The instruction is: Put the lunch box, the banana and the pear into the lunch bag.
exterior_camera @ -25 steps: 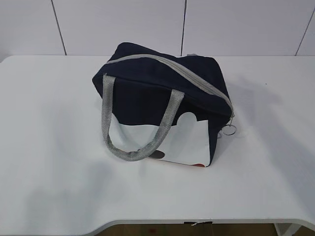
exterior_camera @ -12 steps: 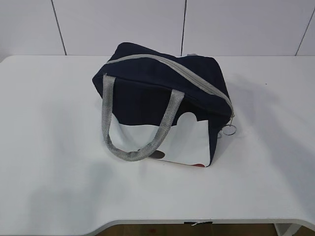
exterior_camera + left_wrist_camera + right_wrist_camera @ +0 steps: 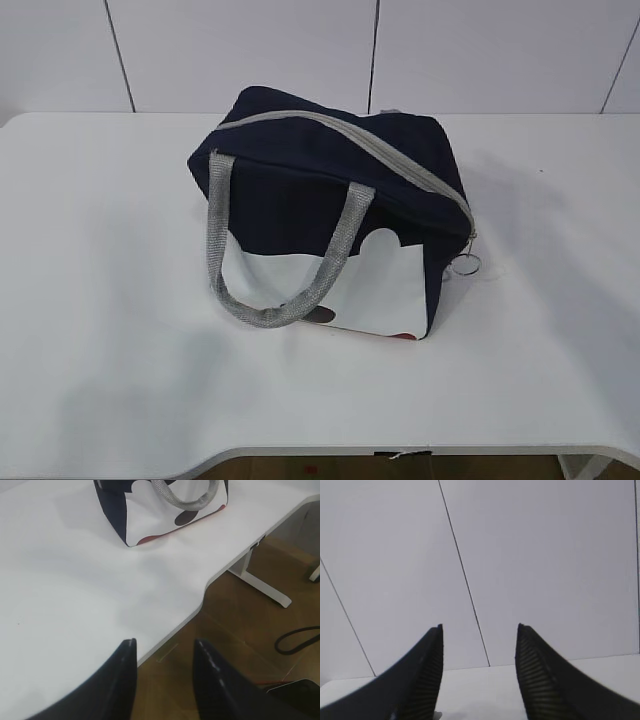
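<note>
On the table (image 3: 120,330), the lunch bag (image 3: 330,200) stands seemingly zipped shut.

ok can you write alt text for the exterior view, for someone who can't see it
A boxy navy-blue fabric lunch bag with white lower panels sits alone near the middle of a white table, its grey zipper closed across the top. A grey webbing handle droops over its front, and a ring pull hangs at its right end.

The lunch bag (image 3: 330,200) is showing navy fabric over white lower panels, with grey handles (image 3: 275,250) and zipper (image 3: 380,150).
</note>
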